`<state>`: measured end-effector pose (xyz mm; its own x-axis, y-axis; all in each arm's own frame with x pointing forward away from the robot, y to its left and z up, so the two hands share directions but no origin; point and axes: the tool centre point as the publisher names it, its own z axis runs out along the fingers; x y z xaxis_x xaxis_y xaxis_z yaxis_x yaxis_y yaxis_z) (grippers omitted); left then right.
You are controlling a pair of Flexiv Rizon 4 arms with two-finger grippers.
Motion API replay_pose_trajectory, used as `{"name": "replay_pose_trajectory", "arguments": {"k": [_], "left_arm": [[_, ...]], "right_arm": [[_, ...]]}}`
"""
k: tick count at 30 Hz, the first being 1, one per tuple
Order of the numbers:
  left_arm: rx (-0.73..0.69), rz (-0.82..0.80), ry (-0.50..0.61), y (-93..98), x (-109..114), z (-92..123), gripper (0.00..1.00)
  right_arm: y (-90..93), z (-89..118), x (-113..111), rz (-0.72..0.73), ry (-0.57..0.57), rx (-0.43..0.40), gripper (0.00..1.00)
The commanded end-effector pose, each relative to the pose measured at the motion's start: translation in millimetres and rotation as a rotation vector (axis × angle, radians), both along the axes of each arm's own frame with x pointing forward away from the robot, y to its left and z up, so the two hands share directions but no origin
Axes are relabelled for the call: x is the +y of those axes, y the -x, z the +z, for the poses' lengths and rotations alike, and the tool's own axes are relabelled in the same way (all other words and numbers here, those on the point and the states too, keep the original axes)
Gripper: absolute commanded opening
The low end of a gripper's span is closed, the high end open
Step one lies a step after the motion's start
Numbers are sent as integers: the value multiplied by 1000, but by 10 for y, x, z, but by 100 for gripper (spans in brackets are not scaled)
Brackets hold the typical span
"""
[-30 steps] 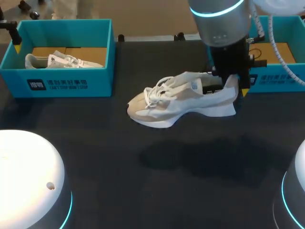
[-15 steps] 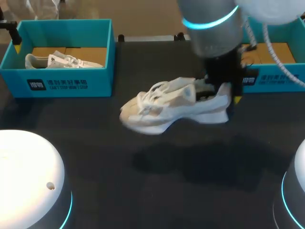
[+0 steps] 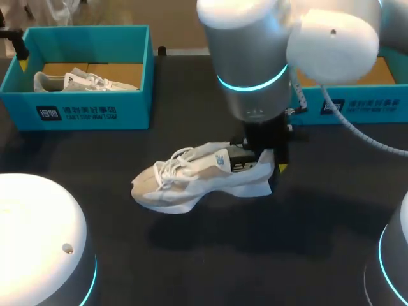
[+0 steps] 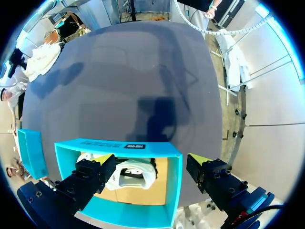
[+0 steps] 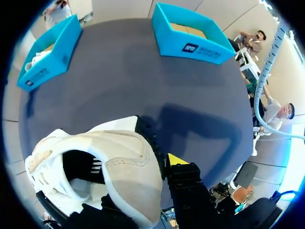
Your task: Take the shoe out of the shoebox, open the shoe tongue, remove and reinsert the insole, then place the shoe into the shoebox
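Shoe (image 3: 191, 178), a pale laced trainer, sits at the middle of the head view with its toe toward the lower left and its heel toward the right. It seems to be held clear of the dark surface (image 3: 95, 159), since its shadow falls apart from it. The right fingers (image 3: 282, 167) are clenched on the heel collar. The right wrist view shows one finger down inside the opening and the yellow-tipped one against the outside of the heel.

It looks light, with a soft upper and loose laces that may snag, over a stiffer sole and heel cup. The heel collar is probably the firmest place to pinch it. A grip on the tongue or laces would likely let it sag and swing.

Behind the right arm, at the upper right, stands the right shoebox (image 3: 363, 105), whose cardboard floor shows no shoe where it is visible. At the upper left, the left shoebox (image 3: 95, 115) holds a second shoe (image 3: 83, 80). The left fingers (image 4: 198, 159) hang released above that box, grasping nothing.
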<state>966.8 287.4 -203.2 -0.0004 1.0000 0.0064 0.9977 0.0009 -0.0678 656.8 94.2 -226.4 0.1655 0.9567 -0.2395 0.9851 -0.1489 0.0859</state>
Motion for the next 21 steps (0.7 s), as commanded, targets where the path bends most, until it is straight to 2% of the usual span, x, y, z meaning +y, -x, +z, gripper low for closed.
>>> {"name": "replay_pose_trajectory", "arguments": {"k": [1, 9, 16, 21], "left_arm": [[-1, -1, -2, 3, 2, 1, 100], [-1, -1, -2, 3, 2, 1, 100], [-1, -1, -2, 3, 2, 1, 100], [-1, -1, -2, 3, 2, 1, 100]], "right_arm": [[95, -1, 159, -102, 17, -37, 0], [95, -1, 159, -102, 17, -37, 0], [130, -655, 441, -58, 3, 34, 0], [121, -833, 483, -46, -31, 38, 0]]}}
